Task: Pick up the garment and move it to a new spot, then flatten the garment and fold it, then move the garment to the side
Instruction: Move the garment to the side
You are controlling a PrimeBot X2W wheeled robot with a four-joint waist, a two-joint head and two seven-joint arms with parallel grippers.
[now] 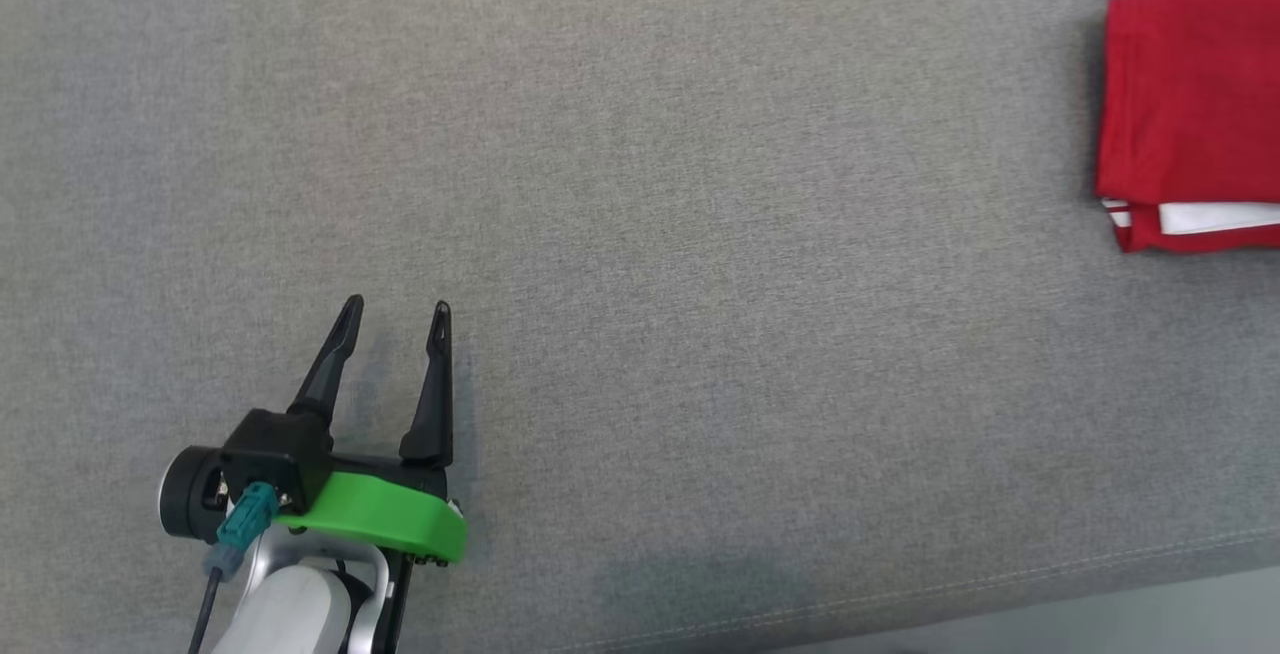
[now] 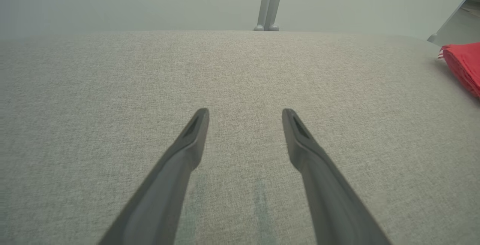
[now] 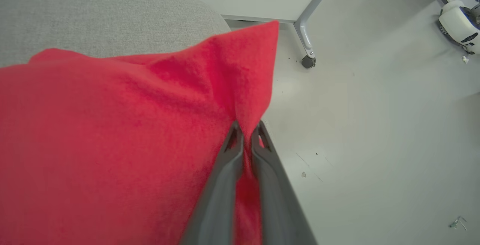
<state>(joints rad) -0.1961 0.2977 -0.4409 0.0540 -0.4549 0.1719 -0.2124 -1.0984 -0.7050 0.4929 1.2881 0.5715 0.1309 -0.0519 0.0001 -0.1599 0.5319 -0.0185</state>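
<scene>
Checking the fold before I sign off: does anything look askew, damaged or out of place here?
Slightly. The folded red garment sits at the right edge of the grey surface, its lower layers peeking out unevenly with a white stripe showing. The right tool is shut on one corner, pulling it into a peak. No damage visible.

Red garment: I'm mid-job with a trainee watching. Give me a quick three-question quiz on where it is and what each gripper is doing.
1. True or false: the left gripper is open, with nothing between its fingers, above the grey padded surface.
2. Pick one. The right gripper is: A) open and empty; B) shut on the red garment; C) shut on nothing.
3. Fill the gap: in the head view, the red garment lies folded at that view's ___ edge.

Key: 1 true; 2 B; 3 right.
</scene>
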